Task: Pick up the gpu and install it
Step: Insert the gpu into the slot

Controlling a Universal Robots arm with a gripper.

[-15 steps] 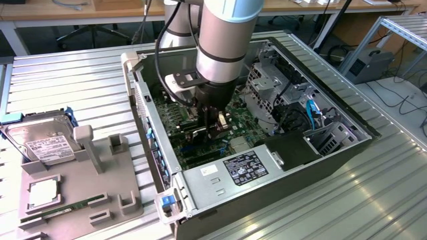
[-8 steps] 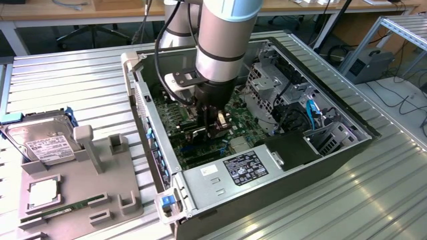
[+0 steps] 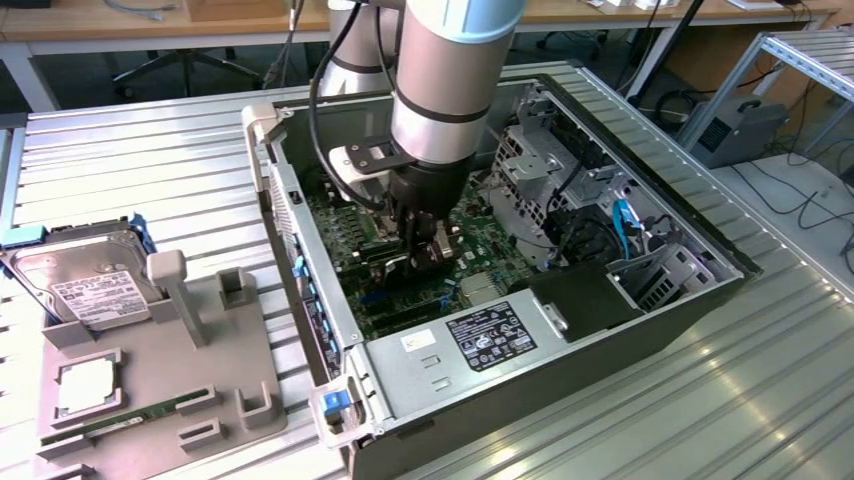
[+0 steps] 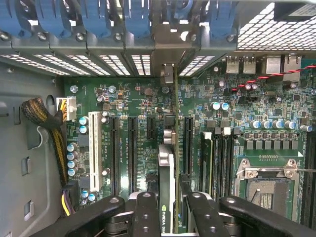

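one gripper [image 4: 168,217] stood inside the case [image 3: 694,290], fingers [image 4: 145,212] clenched on the gpu [image 4: 167,163]. left to right: white slot [image 4: 95,153], black slots, then the card edge-on, long axis running straight away from the fingers toward the bracket opening.

The gpu [image 4: 168,168], green-edged with a black cooler face, stands on edge over the motherboard's expansion slots.

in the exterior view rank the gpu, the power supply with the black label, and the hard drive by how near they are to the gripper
1. gpu: between the fingers of the gripper, over the motherboard inside the case.
2. power supply: in the case's near corner, just in front of the gripper.
3. hard drive: outside the case, on the grey holder at the exterior view's left.
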